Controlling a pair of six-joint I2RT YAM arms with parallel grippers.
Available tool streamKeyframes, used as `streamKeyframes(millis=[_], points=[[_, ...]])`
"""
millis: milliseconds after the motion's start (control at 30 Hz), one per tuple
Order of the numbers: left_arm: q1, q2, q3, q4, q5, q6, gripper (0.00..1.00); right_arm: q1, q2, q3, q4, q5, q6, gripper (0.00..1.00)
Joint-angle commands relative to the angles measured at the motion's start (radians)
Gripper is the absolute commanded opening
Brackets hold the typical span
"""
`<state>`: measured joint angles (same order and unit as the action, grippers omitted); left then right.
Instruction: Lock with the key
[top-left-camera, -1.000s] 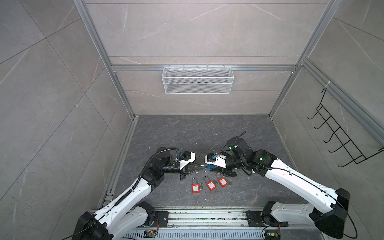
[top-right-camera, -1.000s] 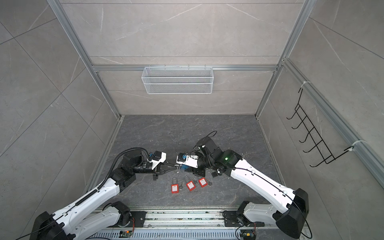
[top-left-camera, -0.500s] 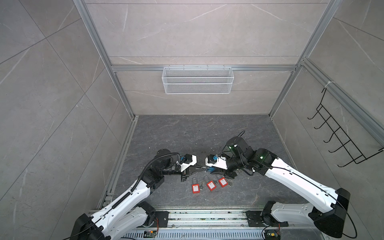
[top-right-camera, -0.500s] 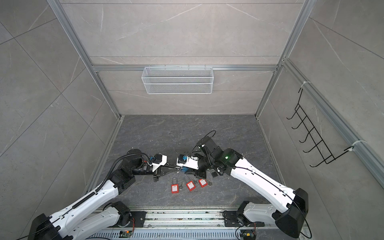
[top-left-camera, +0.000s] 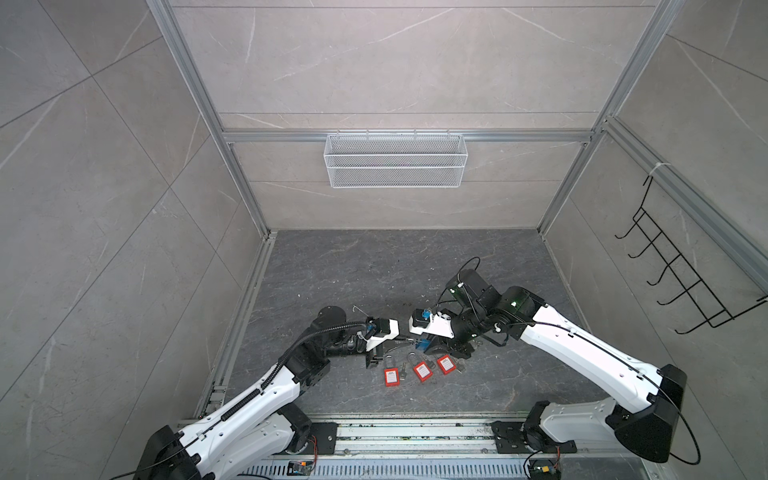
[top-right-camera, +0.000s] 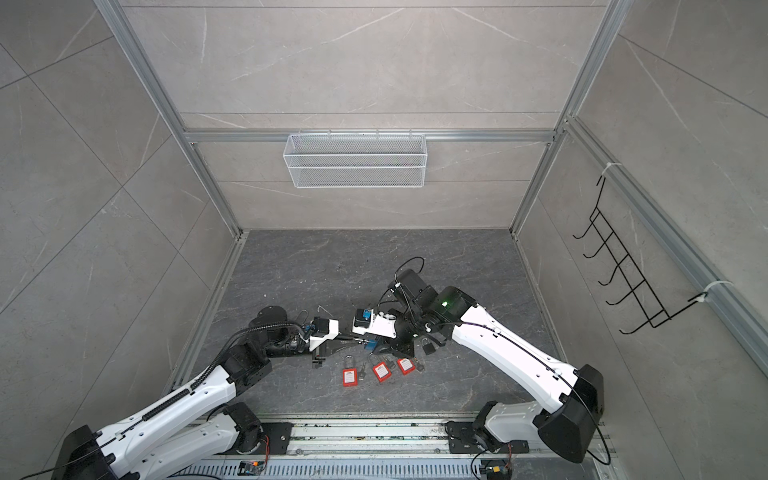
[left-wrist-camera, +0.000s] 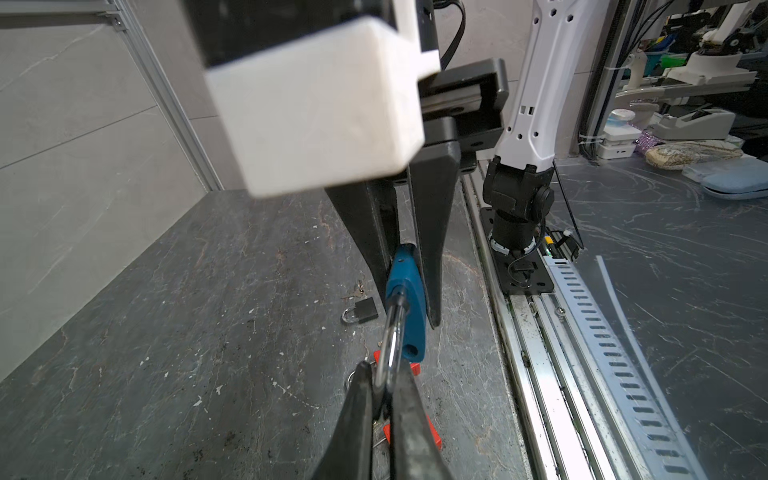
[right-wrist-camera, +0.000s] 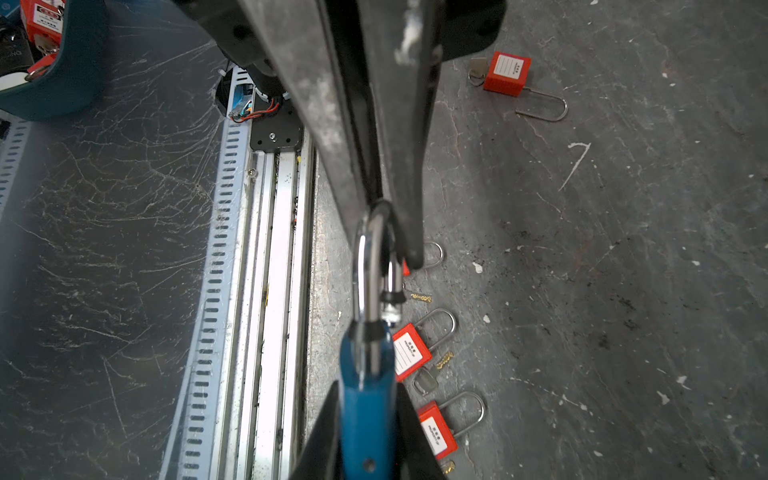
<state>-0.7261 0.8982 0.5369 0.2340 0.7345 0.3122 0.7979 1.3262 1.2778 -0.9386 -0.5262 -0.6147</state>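
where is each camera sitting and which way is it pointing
Top views: high over the front rail, looking down at the floor; left arm and right arm show.
Left wrist: on the left arm, looking along the left tool at the right tool.
Right wrist: on the right arm, looking along the right tool at the left tool.
Shared: both wrist views show the blue padlock, body in the right tool, shackle in the left.

Two white-shelled arms with black joints: the left arm (top-left-camera: 249, 409), at seven o'clock, carries a ribbed black hose (top-left-camera: 291, 353); the right arm (top-left-camera: 582, 353), at four o'clock, shows a green light (top-left-camera: 516, 304) and a thin looping cable (top-left-camera: 698, 442). The left claw (left-wrist-camera: 382, 374) is tapered, scuffed black.
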Motion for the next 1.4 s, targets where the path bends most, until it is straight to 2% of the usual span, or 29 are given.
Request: streamKeyframes(millis=[0,333,500,833,1067,1200,1367], points=[[-0.038,0.018,-0.017,0.121,0.027,-0.090,0.00,0.012,0.013,0.040,0.202,-0.028,0.018,0.02],[-0.038,0.030,0.027,0.072,0.059,-0.175,0.00,0.052,-0.017,-0.007,0.284,0.078,0.030,0.01],[-0.039,0.071,0.044,0.084,0.075,-0.188,0.00,0.076,0.006,0.026,0.297,0.078,0.038,0.01],[-0.049,0.135,0.017,0.167,0.037,-0.132,0.00,0.083,0.028,0.077,0.380,-0.070,0.078,0.00],[-0.050,0.194,-0.014,0.291,0.023,-0.186,0.00,0.046,0.020,0.071,0.477,-0.121,0.090,0.00],[-0.051,0.196,-0.015,0.258,0.016,-0.171,0.00,0.011,-0.008,0.055,0.515,-0.124,0.088,0.00],[-0.051,0.186,-0.005,0.198,0.015,-0.151,0.00,-0.031,0.006,0.085,0.497,-0.202,0.085,0.00]])
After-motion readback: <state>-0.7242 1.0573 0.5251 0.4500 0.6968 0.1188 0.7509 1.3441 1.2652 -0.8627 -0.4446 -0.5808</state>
